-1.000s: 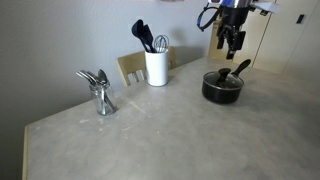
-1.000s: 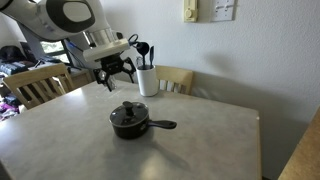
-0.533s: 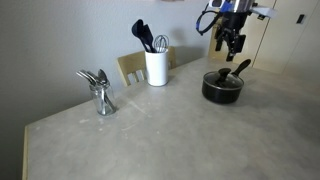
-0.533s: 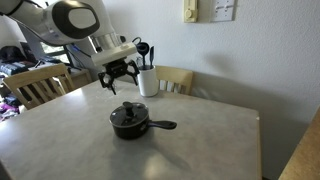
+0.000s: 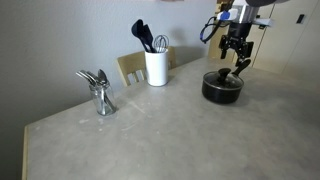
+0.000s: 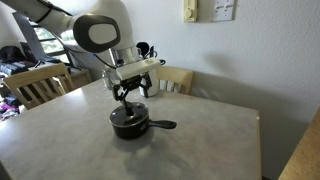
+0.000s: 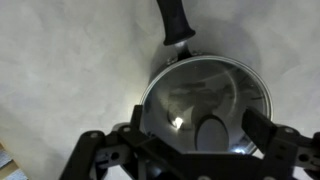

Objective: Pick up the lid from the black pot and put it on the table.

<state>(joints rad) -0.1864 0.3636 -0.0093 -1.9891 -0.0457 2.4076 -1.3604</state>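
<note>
The black pot [image 5: 222, 89] sits on the table [image 5: 150, 135] with its long handle angled up; it also shows in an exterior view [image 6: 128, 124]. The glass lid [image 7: 205, 100] with its black knob [image 7: 212, 133] rests on the pot, filling the wrist view, the pot handle [image 7: 176, 22] pointing to the top. My gripper [image 5: 236, 58] hangs open just above the lid, also seen in an exterior view [image 6: 129, 97]. In the wrist view its fingers [image 7: 190, 150] spread either side of the knob, holding nothing.
A white utensil holder [image 5: 156, 66] with dark utensils stands at the back of the table, also in an exterior view [image 6: 148, 80]. A glass jar of metal cutlery is further along. Wooden chairs [image 6: 40, 84] stand at the table's edges.
My gripper has moved sideways and down from beside the pot to directly above the lid. Pot and lid have not moved.
</note>
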